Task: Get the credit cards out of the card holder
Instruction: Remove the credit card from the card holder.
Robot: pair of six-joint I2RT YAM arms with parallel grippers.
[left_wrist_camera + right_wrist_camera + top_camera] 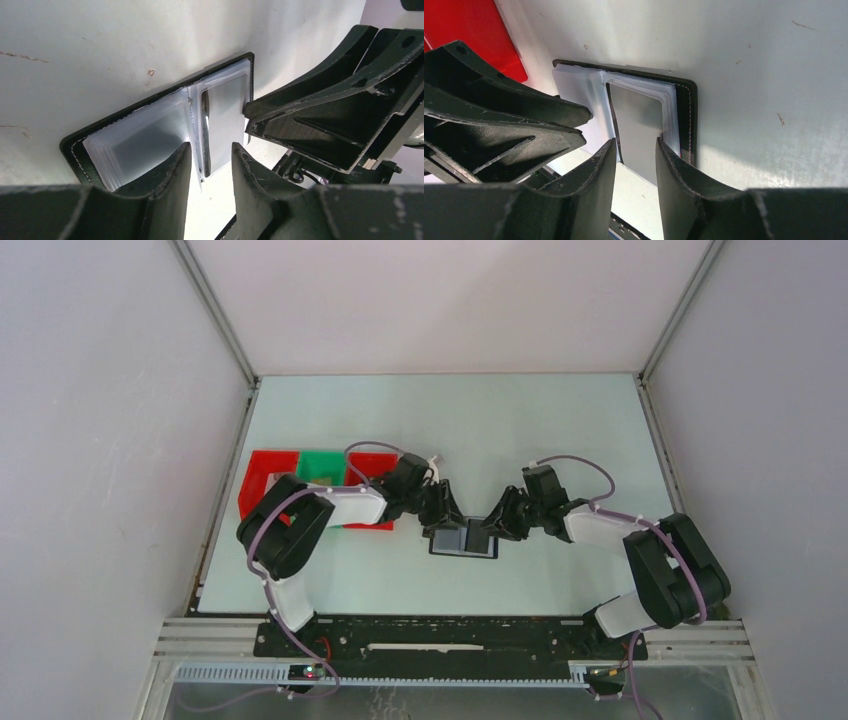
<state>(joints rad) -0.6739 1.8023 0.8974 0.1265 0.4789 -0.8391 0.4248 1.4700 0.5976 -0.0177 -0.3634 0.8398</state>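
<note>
The card holder (463, 540) lies open on the table between the two arms, its black border framing clear sleeves (145, 140). A pale grey credit card (636, 125) shows in its right panel (225, 112). My left gripper (443, 515) hovers low over the holder's fold, open, nothing between its fingers (210, 150). My right gripper (495, 525) is also open, straddling the near end of that grey card (635, 147) without closing on it. One right fingertip (248, 111) rests at the right panel's edge. The left panel's contents are blurred by the sleeves.
A red tray (265, 485) with a green tray (322, 465) beside it sits left of the holder, partly under the left arm; its red corner (469, 30) shows in the right wrist view. The two grippers stand very close together over the holder.
</note>
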